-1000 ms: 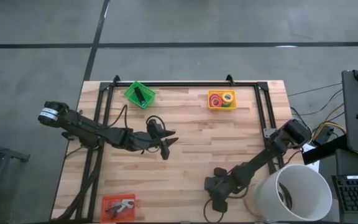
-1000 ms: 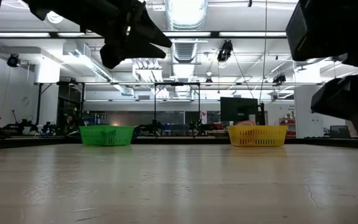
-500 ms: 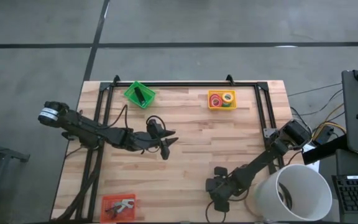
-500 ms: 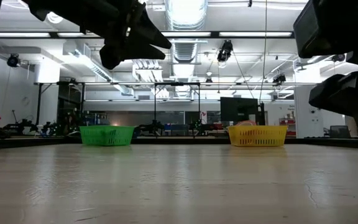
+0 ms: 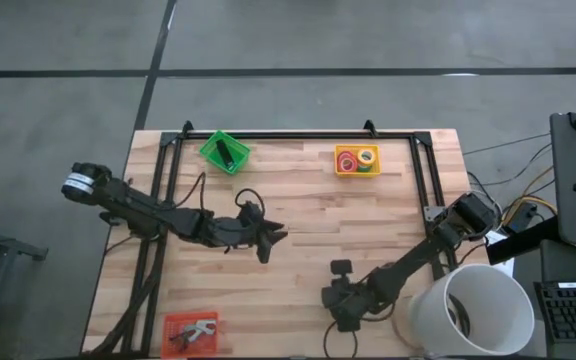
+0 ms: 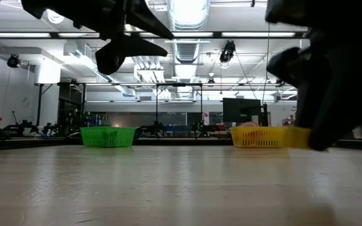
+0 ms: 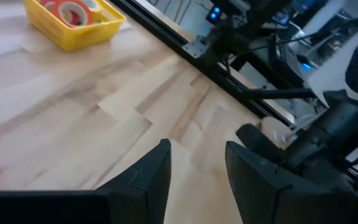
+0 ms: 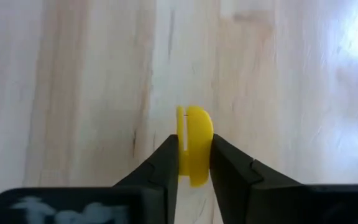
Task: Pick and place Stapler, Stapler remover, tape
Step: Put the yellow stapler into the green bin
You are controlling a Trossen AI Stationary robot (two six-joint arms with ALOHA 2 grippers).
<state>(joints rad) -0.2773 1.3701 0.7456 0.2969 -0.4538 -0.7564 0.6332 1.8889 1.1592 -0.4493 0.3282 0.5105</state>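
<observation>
My right gripper [image 8: 194,168] is shut on a yellow tape roll [image 8: 194,146] near the table's front right; the low view shows the tape roll [image 6: 297,137] above the tabletop. Over the middle of the table, my left gripper [image 7: 197,165] hangs open with nothing between its fingers. The black stapler [image 5: 225,152] lies in a green basket [image 5: 213,147] at the far left. Other tape rolls [image 5: 356,159] lie in a yellow basket [image 5: 340,168] at the far right. A staple remover [image 5: 196,328] lies in a red tray [image 5: 173,323] at the near left. My right gripper pinches the yellow roll by its two flat faces [image 8: 196,158], between the two fingers. The fingers slant down from above, and the roll stands on edge between them. It is lifted clear of the table.
A large white bucket [image 5: 473,310] stands at the near right corner, beside my right arm. A black frame [image 5: 298,134] runs along the table's far edge and down both sides. Bare wood lies between the two grippers.
My right gripper has rolled its wrist and risen a little, shifting slightly toward the table's left. The yellow roll, which was low at table level, is now lifted clear. My left gripper has rolled about its own axis without changing place.
</observation>
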